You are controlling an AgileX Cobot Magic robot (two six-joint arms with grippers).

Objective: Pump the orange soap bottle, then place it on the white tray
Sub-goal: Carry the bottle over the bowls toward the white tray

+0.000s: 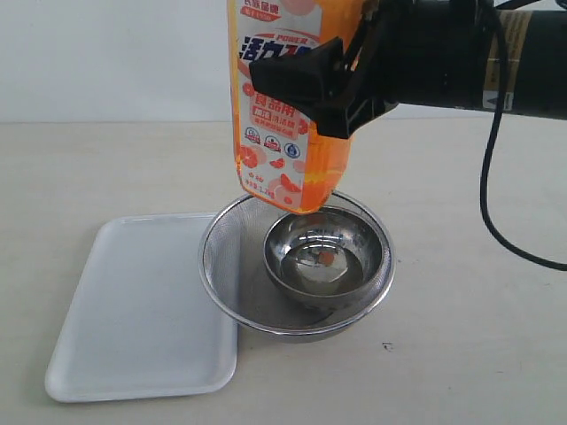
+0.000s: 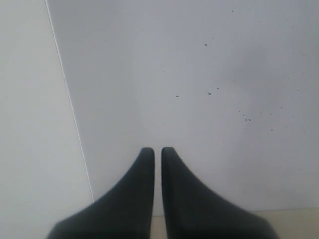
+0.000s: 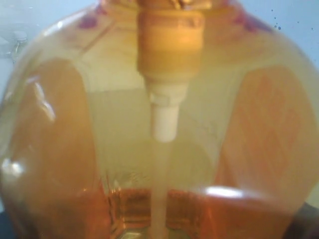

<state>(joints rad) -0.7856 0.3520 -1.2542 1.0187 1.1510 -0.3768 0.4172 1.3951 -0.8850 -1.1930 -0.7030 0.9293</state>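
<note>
The orange soap bottle (image 1: 283,106) hangs in the air, slightly tilted, with its base just above the metal bowl; its top is cut off by the exterior view's upper edge. My right gripper (image 1: 310,84) reaches in from the right and is shut on the bottle's body across the label. The right wrist view is filled by the translucent bottle (image 3: 159,159), with its orange collar and white stem (image 3: 164,119) showing through; the fingers themselves are hidden there. The white tray (image 1: 142,310) lies empty at the front left. My left gripper (image 2: 157,152) is shut on nothing, facing a pale wall.
A round metal mesh strainer (image 1: 230,257) stands right of the tray, touching its edge, with a steel bowl (image 1: 323,257) inside it. A black cable (image 1: 487,177) loops down from the right arm over the table's right side.
</note>
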